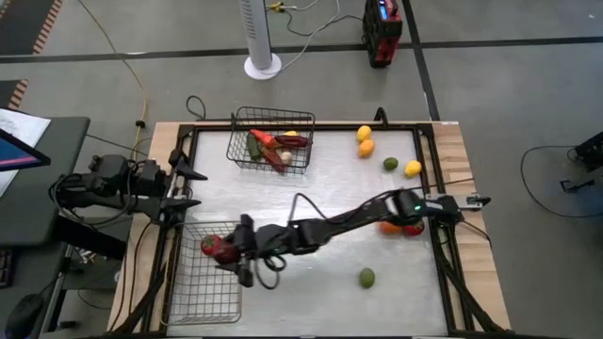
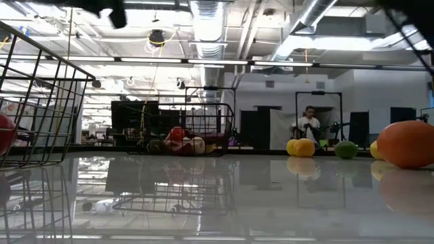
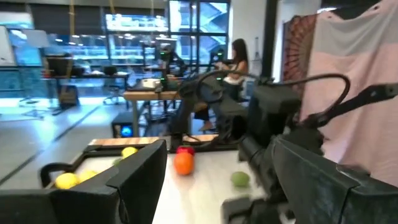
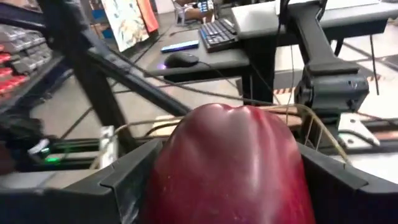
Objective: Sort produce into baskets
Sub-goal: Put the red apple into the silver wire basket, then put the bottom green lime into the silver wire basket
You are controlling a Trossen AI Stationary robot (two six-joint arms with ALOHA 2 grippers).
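My right gripper (image 1: 229,250) reaches across from the table's right side and is shut on a dark red apple (image 1: 215,248) over the far right part of the near-left wire basket (image 1: 193,297). The apple fills the right wrist view (image 4: 230,168) and a red tomato shows at the left edge of the low view (image 2: 3,132). The far basket (image 1: 237,149) holds several vegetables. Lemons (image 1: 364,133), an orange (image 1: 366,147) and limes (image 1: 390,164) lie loose on the table. My left gripper (image 1: 188,188) is open and empty at the table's left edge. My right gripper pinches the dark red apple by its two opposite sides (image 4: 168,180) between its two fingers (image 4: 124,180). The fingers come from the table's right, about level. The apple is inside the near-left basket's outline, above its floor.
An orange (image 1: 389,227) and a red tomato (image 1: 413,230) lie under my right arm near the table's right edge. A lime (image 1: 366,277) lies near the front. The middle of the table (image 1: 311,179) is bare. People sit at desks in the room beyond.
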